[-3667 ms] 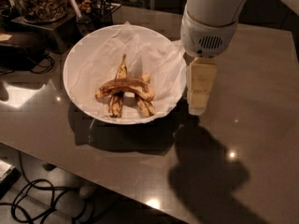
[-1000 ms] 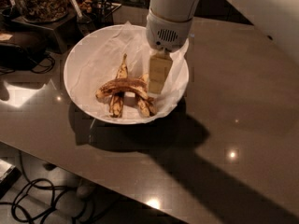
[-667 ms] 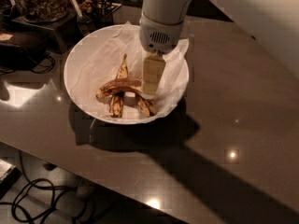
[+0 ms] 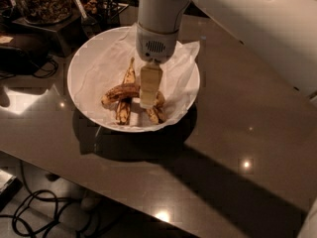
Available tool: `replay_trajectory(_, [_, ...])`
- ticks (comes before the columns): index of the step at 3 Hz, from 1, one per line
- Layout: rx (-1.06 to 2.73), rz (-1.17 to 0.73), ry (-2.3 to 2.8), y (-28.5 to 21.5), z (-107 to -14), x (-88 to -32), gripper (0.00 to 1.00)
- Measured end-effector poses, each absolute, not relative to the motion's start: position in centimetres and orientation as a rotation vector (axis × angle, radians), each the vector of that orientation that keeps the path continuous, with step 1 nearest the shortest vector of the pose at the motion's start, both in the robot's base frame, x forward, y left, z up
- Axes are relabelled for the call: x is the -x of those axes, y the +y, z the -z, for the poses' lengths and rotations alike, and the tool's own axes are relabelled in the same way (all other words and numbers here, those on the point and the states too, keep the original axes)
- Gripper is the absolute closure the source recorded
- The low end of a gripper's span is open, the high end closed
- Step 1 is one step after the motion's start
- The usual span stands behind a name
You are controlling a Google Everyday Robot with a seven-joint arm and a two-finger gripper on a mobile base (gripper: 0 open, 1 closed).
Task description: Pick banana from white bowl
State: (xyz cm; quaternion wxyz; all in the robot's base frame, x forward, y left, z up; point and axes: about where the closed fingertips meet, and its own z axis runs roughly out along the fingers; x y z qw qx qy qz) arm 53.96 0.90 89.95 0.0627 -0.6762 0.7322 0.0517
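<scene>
The pincer point(image 4: 148, 99) hangs tip-down inside the white bowl point(image 4: 81, 58) on the dark counter point(image 4: 237, 133); whether it is wide or narrow, I cannot tell. The banana point(image 4: 118, 92) lies arched in the bowl, reaching from just beside the pincer's tip toward nine o'clock.

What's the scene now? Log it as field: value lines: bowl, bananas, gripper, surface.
container: wide shallow white bowl lined with crinkled paper
target: long arched yellow banana blotched dark brown, lying in the bowl
others: slim straight banana; short stubby banana
gripper: cream-coloured gripper, low inside the bowl over the arched banana
surface: dark glossy table
</scene>
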Motion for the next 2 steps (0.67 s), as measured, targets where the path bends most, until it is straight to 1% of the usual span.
replay_trajectory(1, [2.050, -0.184, 2.234, 1.64, -88.95, -54.06, 0.30])
replay_trajectory(2, [2.052, -0.214, 2.257, 2.21, -88.32, -53.97, 0.34])
